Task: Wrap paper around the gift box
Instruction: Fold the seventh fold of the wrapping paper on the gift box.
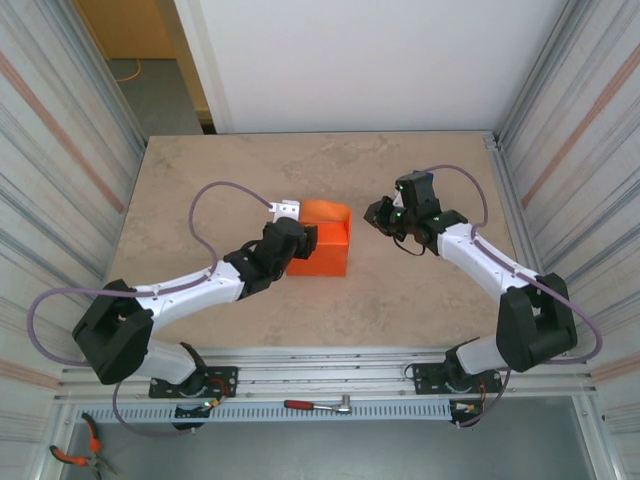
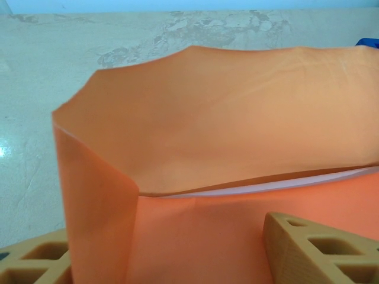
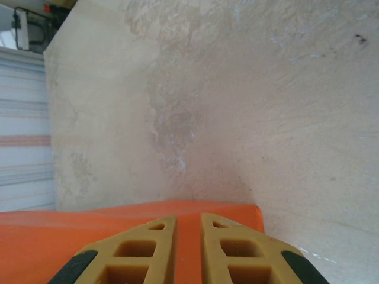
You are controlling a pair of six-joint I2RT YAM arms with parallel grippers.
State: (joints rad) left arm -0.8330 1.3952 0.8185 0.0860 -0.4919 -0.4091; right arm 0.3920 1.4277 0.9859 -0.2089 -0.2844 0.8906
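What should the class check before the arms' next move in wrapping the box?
1. Paper folded up: ok.
2. Flap closed down: not ok, it stands open.
3. Box fully covered: not ok.
4. Left gripper open at the paper: ok.
5. Right gripper holding paper: not ok.

The table (image 1: 300, 300) looks like light brown stone with pale cloudy patches. Behind it stands a plain white wall (image 1: 350, 60). Gray striped walls (image 1: 50, 130) with thin pink lines close in both sides. Far back on the left is a gray floor (image 1: 160, 95) beside a yellow wall (image 1: 125, 25). A metal rail (image 1: 330, 372) runs along the table's near edge. The light is soft.
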